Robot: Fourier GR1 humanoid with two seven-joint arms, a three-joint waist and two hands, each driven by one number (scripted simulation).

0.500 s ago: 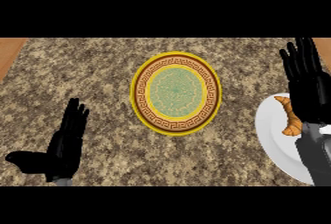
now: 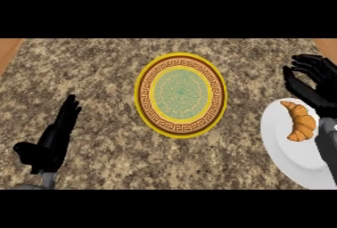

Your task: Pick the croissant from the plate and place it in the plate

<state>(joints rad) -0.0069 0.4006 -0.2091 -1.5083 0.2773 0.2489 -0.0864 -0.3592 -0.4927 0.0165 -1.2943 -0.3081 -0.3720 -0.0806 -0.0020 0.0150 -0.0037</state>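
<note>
A golden-brown croissant [image 2: 299,121] lies on a plain white plate [image 2: 289,151] at the right edge of the counter. My right hand [image 2: 314,84] hovers just above and beyond the croissant, fingers spread and relaxed, holding nothing. In the middle of the counter sits a yellow-rimmed plate [image 2: 181,95] with a brown patterned band and a green centre; nothing lies on it. My left hand [image 2: 52,140] rests open at the lower left, fingers pointing up, far from both plates.
The speckled granite counter [image 2: 99,71] runs across the whole view. Wooden strips [image 2: 8,49] show at its far left and far right corners.
My right hand has shifted right and turned, and its fingers now point left beyond the croissant. The left hand has moved a little left and turned; both plates are unchanged.
</note>
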